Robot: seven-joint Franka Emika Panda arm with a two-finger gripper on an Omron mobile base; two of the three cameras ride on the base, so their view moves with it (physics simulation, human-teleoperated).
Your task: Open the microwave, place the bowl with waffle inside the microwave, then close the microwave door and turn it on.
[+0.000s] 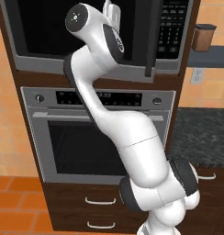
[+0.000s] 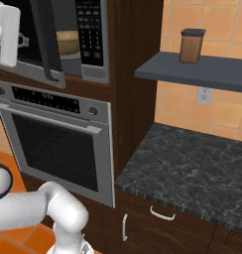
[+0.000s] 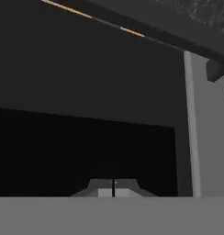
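Observation:
The microwave is built in above the oven, with its keypad on the right. The microwave door stands slightly ajar, its long black handle out in front of the cabinet face. Through the gap between handle and keypad I see the tan bowl inside the cavity. The waffle is too small to make out. My gripper is shut with nothing in it, right up against the door's dark glass. The hand sits left of the handle.
A silver oven with a horizontal bar handle sits below the microwave. A brown canister stands on a grey shelf to the right. Under the shelf is a dark stone counter over drawers.

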